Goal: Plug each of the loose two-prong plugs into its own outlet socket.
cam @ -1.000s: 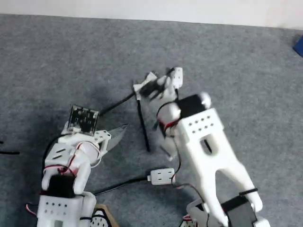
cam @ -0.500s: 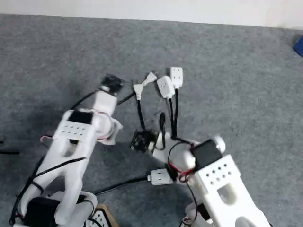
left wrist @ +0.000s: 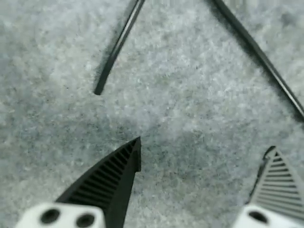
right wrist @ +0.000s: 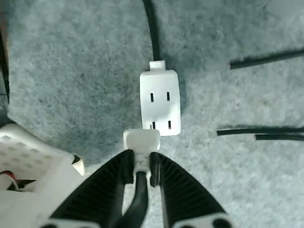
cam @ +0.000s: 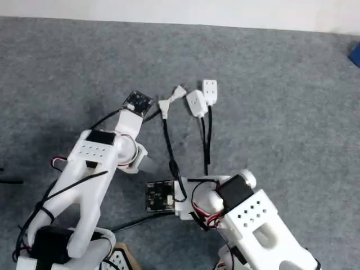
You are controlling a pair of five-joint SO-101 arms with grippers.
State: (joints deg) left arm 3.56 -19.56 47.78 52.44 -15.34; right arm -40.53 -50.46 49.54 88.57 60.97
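Right claw (right wrist: 141, 159) clamped on a white plug (right wrist: 141, 139) — plug held above the outlet socket (right wrist: 160, 102) just ahead of its tips, left claw (left wrist: 206, 145) spread wide over grey carpet (left wrist: 180, 95), black cords (left wrist: 117, 47) beyond.

White plug (right wrist: 141, 140) hovers over one end of the flat white outlet socket (right wrist: 160, 108).

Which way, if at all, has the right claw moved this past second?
Yes. The right claw has drawn back from the far white plastic outlet sockets to the nearer white socket block, shut on a white plug.
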